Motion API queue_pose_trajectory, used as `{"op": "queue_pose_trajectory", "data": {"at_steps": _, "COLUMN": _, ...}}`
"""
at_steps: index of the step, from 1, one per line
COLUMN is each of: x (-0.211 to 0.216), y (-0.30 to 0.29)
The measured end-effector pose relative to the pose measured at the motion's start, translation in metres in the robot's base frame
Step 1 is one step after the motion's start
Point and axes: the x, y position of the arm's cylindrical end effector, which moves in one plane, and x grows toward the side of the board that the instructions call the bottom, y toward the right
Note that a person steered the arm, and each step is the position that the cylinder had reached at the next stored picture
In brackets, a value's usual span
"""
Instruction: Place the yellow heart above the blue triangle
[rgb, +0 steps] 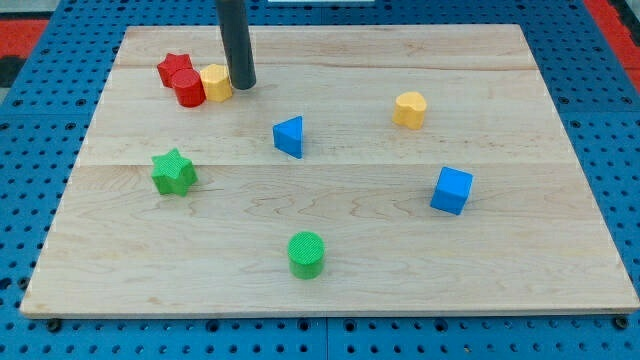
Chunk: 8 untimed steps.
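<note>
The yellow heart (409, 108) lies on the wooden board (330, 290) at the view's upper right. The blue triangle (289, 136) lies near the middle, to the left of and slightly below the heart. My tip (242, 85) is at the view's upper left, against the right side of a second yellow block (215, 82), a hexagon. The tip is above and to the left of the blue triangle, and far left of the yellow heart.
A red star (174, 68) and a red cylinder (189, 89) crowd against the left of the second yellow block. A green star (173, 172) is at the left, a green cylinder (306, 254) at the bottom middle, and a blue cube (451, 190) at the right.
</note>
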Motion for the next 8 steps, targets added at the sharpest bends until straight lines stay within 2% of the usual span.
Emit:
{"op": "queue_pose_trajectory", "data": {"at_steps": 1, "x": -0.01, "y": 0.08}}
{"op": "queue_pose_trajectory", "data": {"at_steps": 2, "x": -0.032, "y": 0.116}}
{"op": "queue_pose_trajectory", "data": {"at_steps": 3, "x": -0.036, "y": 0.192}}
{"op": "queue_pose_trajectory", "data": {"at_steps": 4, "x": -0.028, "y": 0.24}}
{"op": "queue_pose_trajectory", "data": {"at_steps": 5, "x": 0.006, "y": 0.238}}
{"op": "queue_pose_trajectory", "data": {"at_steps": 7, "x": 0.042, "y": 0.174}}
{"op": "queue_pose_trajectory", "data": {"at_steps": 8, "x": 0.05, "y": 0.213}}
